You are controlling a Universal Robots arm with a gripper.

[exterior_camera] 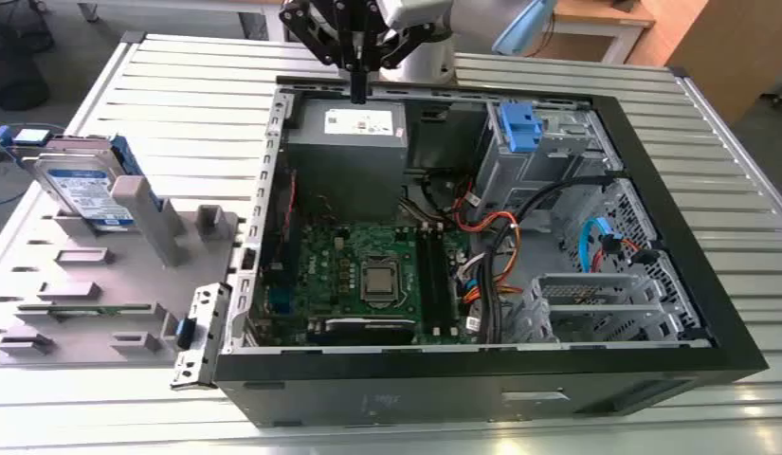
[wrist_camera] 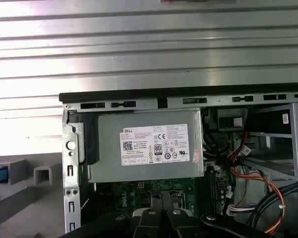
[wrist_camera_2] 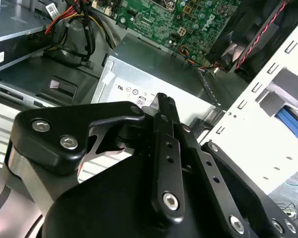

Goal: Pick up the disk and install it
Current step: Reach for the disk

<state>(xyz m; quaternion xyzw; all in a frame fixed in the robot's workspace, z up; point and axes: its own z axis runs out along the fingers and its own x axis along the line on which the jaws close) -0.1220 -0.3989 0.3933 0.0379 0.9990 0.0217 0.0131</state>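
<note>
Exterior view: gripper (exterior_camera: 359, 93) fingers look pressed together with nothing between them. Second wrist view agrees, though the angle is poor. Tip hangs over the grey power box (exterior_camera: 346, 128) at the far wall of the open computer case (exterior_camera: 492, 384). Case also holds a green circuit board (exterior_camera: 365, 270), cable bundles (exterior_camera: 492, 227), a blue latch (exterior_camera: 519, 128) on the drive bay and a metal cage (exterior_camera: 593, 303). Well apart from the gripper and outside the case, the disk (exterior_camera: 90, 190) stands on edge in a grey rack (exterior_camera: 62, 284) at the exterior view's left, on the slatted table (exterior_camera: 175, 85).
</note>
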